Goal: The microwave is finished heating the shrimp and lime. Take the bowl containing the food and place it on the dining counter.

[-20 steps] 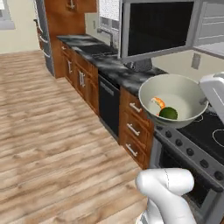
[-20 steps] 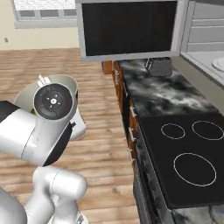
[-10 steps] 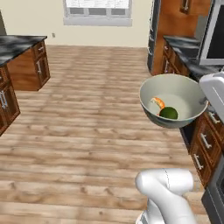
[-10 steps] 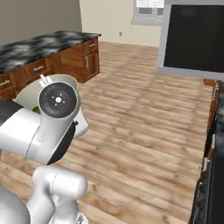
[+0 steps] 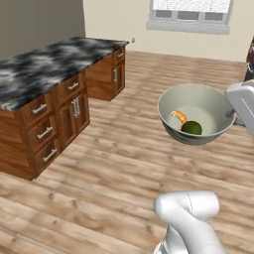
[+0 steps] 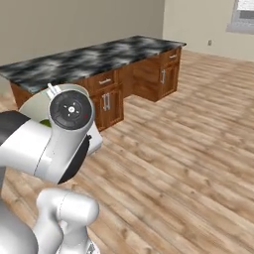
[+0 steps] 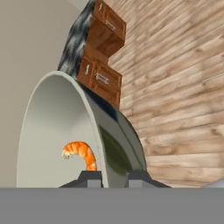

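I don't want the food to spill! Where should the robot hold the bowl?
By its thin rim, from the side, as the end effector does now: one finger inside the bowl, one outside, pinching the wall. The bowl is deep and round, too wide to clasp whole, and held level it keeps the shrimp and lime at the bottom.

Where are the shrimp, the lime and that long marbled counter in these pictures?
shrimp [image 7: 81,153]: hand view, middle of its orange curve.
lime [image 5: 191,128]: left base view, its green top.
dining counter [image 6: 94,57]: right base view, bare marbled top.
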You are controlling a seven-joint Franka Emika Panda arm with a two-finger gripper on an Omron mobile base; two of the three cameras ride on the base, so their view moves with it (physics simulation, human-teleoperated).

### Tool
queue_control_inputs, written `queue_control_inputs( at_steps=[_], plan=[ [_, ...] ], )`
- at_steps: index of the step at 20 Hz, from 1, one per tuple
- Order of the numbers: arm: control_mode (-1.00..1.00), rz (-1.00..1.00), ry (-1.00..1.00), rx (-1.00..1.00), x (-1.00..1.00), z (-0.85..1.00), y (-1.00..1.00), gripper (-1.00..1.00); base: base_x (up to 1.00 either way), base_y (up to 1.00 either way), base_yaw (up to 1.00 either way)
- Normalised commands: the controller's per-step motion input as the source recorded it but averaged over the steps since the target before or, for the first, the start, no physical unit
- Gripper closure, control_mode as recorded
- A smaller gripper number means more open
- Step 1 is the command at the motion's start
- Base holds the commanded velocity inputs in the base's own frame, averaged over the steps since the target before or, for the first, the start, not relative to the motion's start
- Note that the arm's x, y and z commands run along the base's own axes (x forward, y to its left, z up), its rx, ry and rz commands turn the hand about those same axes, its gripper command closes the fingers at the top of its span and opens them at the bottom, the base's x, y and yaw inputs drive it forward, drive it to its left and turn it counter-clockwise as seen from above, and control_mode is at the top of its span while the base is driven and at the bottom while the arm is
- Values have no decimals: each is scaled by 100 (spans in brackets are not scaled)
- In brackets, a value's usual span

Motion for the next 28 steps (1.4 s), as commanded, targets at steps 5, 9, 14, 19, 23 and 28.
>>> queue_control_inputs(
  at_steps=[5,9,14,19,23,28],
  plan=[
    [100,0,0,0,0,0,0,100,100,66,40],
    [100,0,0,0,0,0,0,100,100,57,21],
    [100,0,0,0,0,0,0,100,100,86,3],
    [100,0,0,0,0,0,0,100,94,100,-10],
    [100,0,0,0,0,0,0,100,79,100,-24],
    [100,0,0,0,0,0,0,100,74,100,-33]
  ],
)
